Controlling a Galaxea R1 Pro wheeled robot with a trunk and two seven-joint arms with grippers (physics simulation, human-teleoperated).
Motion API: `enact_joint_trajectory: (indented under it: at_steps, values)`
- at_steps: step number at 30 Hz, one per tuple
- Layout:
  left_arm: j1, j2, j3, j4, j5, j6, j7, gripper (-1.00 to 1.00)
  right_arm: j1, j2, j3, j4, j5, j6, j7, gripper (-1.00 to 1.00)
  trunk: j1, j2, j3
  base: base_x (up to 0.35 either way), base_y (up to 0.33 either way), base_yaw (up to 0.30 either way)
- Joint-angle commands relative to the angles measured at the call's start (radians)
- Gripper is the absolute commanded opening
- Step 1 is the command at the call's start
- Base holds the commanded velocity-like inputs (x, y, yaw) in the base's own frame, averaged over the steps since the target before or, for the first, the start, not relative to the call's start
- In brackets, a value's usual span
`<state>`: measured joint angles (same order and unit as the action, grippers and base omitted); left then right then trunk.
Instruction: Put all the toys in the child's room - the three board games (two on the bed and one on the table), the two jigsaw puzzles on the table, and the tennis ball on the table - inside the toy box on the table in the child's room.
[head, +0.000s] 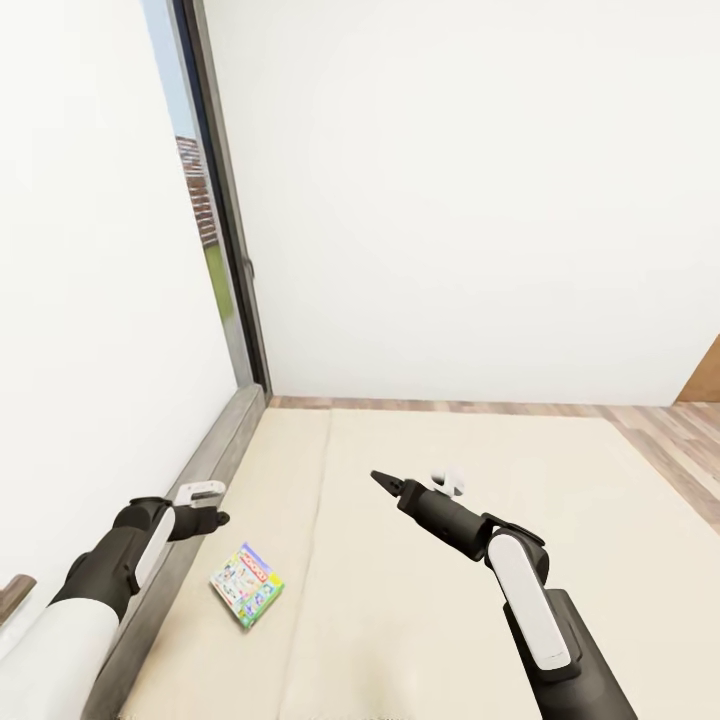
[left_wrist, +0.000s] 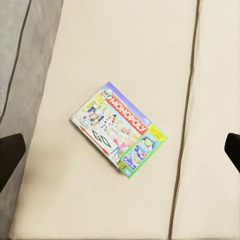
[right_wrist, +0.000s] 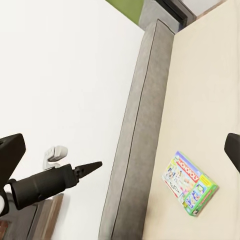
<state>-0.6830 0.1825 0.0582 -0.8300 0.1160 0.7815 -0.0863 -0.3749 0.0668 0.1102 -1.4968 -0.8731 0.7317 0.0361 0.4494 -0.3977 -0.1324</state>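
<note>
With its jaws spread wide and empty, the left gripper (head: 215, 520) should descend squarely over the board game (left_wrist: 120, 130) near the bed (head: 420, 620) edge.

- The left arm (head: 120, 555) reaches forward from the lower left of the head view, forearm dark with a white panel, elbow low and wrist raised.
- The left gripper (left_wrist: 120, 147) points downward; in the left wrist view its two dark fingertips (left_wrist: 10, 152) sit at opposite sides, spread wide with nothing between them.
- The right arm (head: 520, 590) rises from the lower right of the head view, bends at the elbow and stretches forward and leftward.
- The right gripper (head: 383, 482) tapers to a dark point in the head view; in the right wrist view its fingers (right_wrist: 11, 152) stand wide apart, holding nothing.
</note>
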Motion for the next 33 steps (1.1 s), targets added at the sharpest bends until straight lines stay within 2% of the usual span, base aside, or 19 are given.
enact_joint_trajectory:
  at_steps: [1,7,18,27,33]
  values:
    - [-0.001,0.000,0.002,-0.002,0.007,0.014,0.000,1.00,-0.001,0.001,-0.001,0.000,0.003,0.005,0.004,1.00,0.001,-0.002,-0.004,0.000,0.000,0.069]
    - [-0.001,0.000,0.002,-0.006,0.007,0.049,0.000,1.00,-0.001,0.001,-0.001,0.000,0.003,0.005,0.004,1.00,0.001,-0.002,-0.013,0.000,0.000,0.070]
    - [-0.001,-0.001,0.000,-0.007,0.007,0.064,-0.001,1.00,0.000,-0.001,-0.001,-0.006,0.003,0.005,0.007,1.00,0.001,-0.002,-0.031,0.000,0.000,0.070]
    - [-0.001,-0.002,-0.001,-0.008,0.007,0.065,-0.001,1.00,0.003,-0.003,-0.001,-0.004,0.004,0.005,0.066,1.00,0.001,-0.002,-0.046,0.000,0.000,0.071]
    - [-0.001,-0.002,-0.001,-0.008,0.007,0.064,-0.002,1.00,0.004,-0.005,-0.001,-0.003,0.005,0.005,0.081,1.00,0.001,-0.002,-0.055,0.000,0.000,0.075]
